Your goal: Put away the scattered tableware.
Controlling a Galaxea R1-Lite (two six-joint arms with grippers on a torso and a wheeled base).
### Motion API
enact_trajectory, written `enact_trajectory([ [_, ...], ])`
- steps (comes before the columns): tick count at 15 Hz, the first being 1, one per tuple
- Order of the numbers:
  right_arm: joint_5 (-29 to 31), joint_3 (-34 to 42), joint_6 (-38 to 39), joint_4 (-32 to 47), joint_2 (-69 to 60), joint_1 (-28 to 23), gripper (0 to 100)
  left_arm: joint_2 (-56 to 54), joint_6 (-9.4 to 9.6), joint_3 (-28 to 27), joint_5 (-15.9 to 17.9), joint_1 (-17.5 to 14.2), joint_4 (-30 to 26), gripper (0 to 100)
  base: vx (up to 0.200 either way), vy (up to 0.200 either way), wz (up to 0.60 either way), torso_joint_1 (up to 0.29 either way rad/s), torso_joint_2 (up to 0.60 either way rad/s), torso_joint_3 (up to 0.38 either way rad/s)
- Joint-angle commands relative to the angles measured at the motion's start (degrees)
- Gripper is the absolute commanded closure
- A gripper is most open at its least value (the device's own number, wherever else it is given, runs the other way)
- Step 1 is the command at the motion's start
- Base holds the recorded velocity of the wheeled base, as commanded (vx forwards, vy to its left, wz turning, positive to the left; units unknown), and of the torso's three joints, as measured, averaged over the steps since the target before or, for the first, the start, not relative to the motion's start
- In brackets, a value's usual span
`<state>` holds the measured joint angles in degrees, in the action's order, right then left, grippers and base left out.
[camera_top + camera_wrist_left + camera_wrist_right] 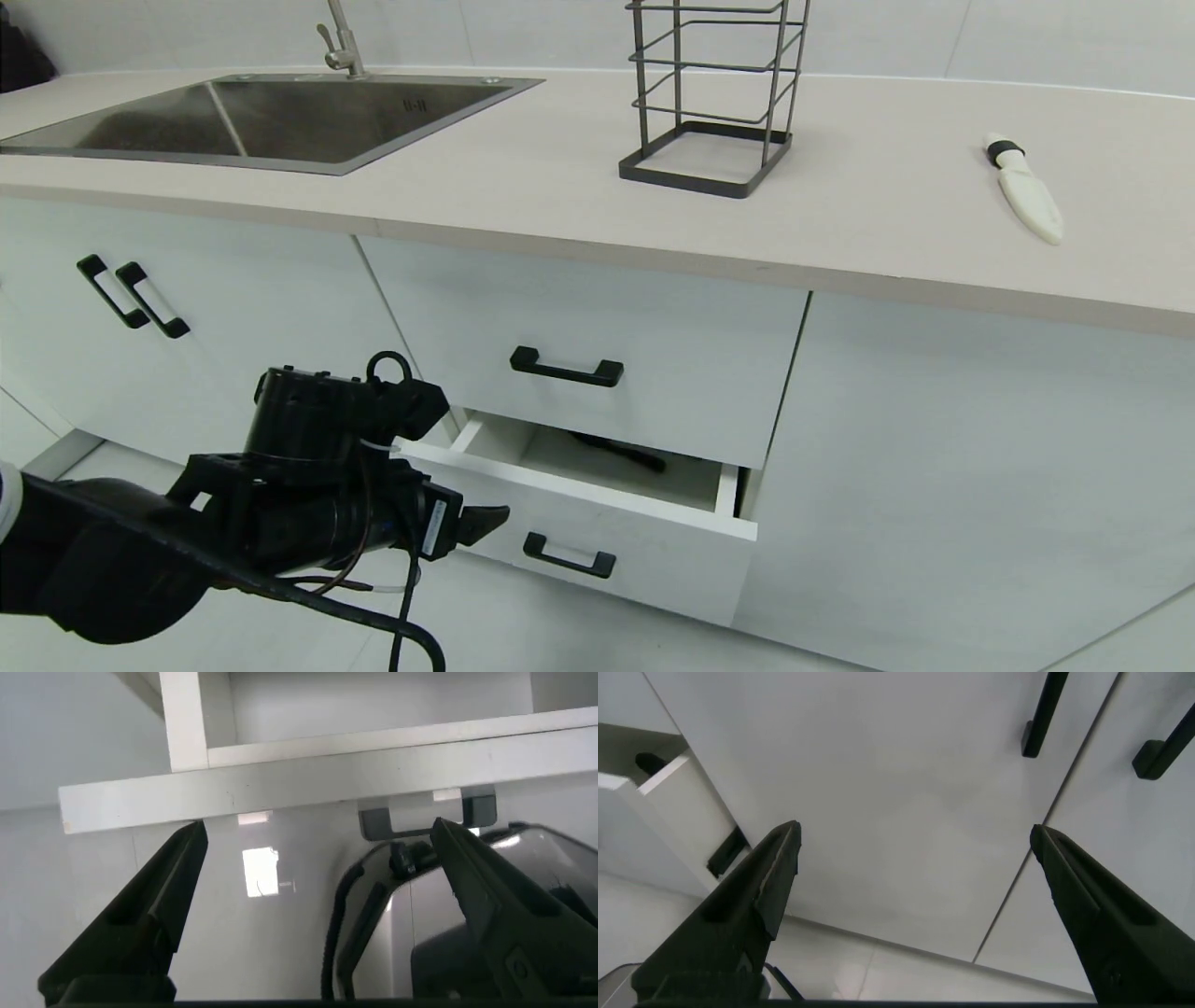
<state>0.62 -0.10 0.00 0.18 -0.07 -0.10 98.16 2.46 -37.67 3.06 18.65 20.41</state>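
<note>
While the lower drawer (644,523) stands partly open, the left arm sits low at the near left. Its forearm is roughly level and its wrist points right, at the drawer front. Left gripper (485,523) is spread wide with nothing between the fingers. In the left wrist view (318,835) it faces the glossy drawer front, just under the top edge. One fingertip (444,835) is close to the drawer handle (569,557); can't tell if they touch.

Right gripper (915,835) is also spread and empty, facing the white cabinet doors (906,784) with black handles (1046,709).

Tableware: a white knife (1022,187) lies flat on the counter (887,215) at the far right, well apart from both arms. A dark utensil (621,453) lies inside the open drawer, towards its back; its type isn't clear.

A wire rack (714,93) stands mid-counter, left of the knife. The sink (261,117) is at the far left. The upper drawer (653,327) is closed.
</note>
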Motion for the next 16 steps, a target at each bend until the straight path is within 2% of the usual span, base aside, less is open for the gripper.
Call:
enact_trajectory([
  [1,-0.01,0.01,0.0,-0.01,0.07,0.01,0,1.25,0.0,-1.53,0.02,-0.02,-0.02,0,0.0,0.0,0.0,0.0,0.0,0.0],
  [16,-0.01,0.01,0.0,-0.01,0.07,0.01,0,7.93,-0.18,-11.11,0.02,-0.55,-0.02,0,0.0,0.0,0.0,0.0,0.0,0.0],
])
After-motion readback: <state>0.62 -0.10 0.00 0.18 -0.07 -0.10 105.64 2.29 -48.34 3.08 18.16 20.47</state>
